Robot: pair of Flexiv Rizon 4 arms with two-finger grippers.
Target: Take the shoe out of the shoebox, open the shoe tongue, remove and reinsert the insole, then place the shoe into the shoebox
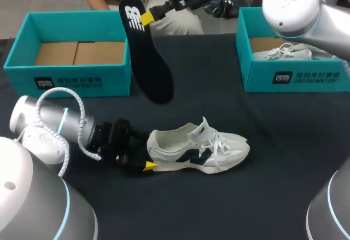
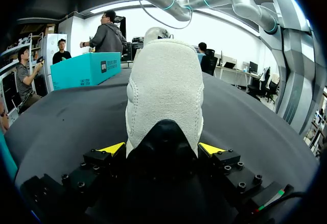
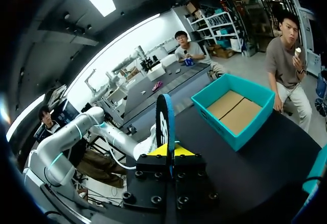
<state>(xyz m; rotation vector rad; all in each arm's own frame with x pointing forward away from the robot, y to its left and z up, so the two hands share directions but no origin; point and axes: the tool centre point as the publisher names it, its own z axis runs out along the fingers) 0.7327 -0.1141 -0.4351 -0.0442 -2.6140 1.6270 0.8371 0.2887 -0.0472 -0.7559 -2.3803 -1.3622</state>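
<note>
1. L gripper clamped on shoe at the heel. L wrist view: heel sits betw. both yellow tips, each pressing a side.
2. Shoe white w/ dark side panels, upright on its sole, mid-table. Toe points away from L gripper; laces loose.
3. R gripper pinched shut on insole at its logo end. Insole dark, hangs toe-end down, above and well apart from shoe, just beside L box.
4. L box teal, open, cardboard on its floor, back-left of table.
5. R box teal, back-right; 2nd shoe, white, lies inside.
</note>
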